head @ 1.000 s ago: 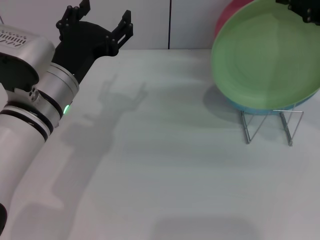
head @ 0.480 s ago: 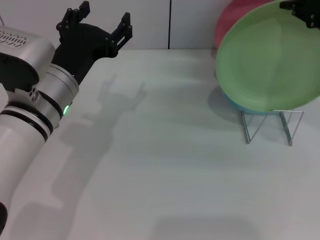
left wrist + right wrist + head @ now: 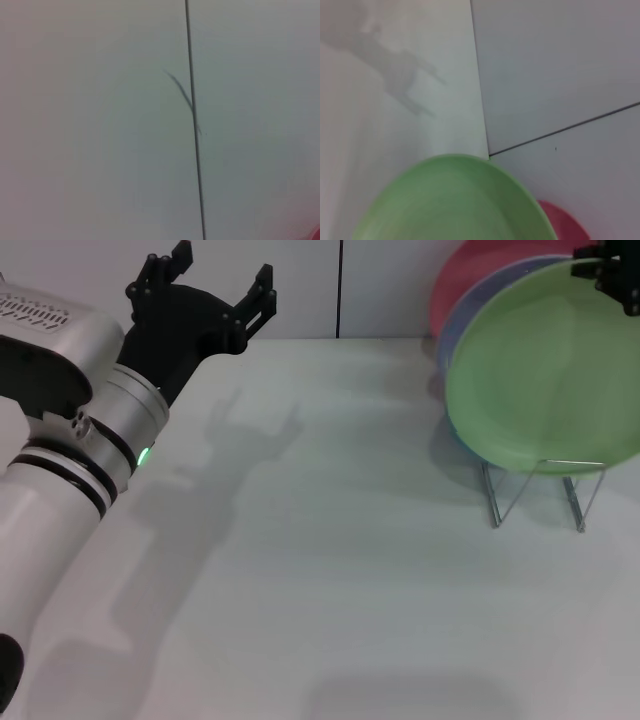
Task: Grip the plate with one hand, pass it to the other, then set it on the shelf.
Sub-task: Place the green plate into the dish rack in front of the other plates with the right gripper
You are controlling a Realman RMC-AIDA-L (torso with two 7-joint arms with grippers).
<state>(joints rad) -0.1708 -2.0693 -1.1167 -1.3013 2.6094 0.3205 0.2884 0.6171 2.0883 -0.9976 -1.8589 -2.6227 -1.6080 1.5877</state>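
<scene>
Three views cover this moment, and from the head camera we see the light-green plate (image 3: pixel 545 365) standing nearly upright at the far right of the tabletop (image 3: pixel 330 570), round, shallow and matte, with a low raised rim. Its lower edge sits at the top of the silver wire shelf (image 3: pixel 540 490), whose thin bent loops rise from the tabletop beneath it. Our right gripper (image 3: pixel 612 270) shows only partly at the upper right corner, clamped on the plate's top rim. Behind the green plate, in the same shelf, we make out a lavender plate (image 3: pixel 470 310) and a pink plate (image 3: pixel 455 280), each showing only as an edge. Our left gripper (image 3: pixel 212 290), black on a silver-white wrist with a small green light, hangs above the far left of the tabletop with its fingers spread apart and nothing between them. From the left wrist we see only a pale wall (image 3: pixel 100 120) with a dark vertical seam. From the right wrist we look down on the green plate's rim, with a sliver of the pink plate beside it and the tabletop beyond it.
</scene>
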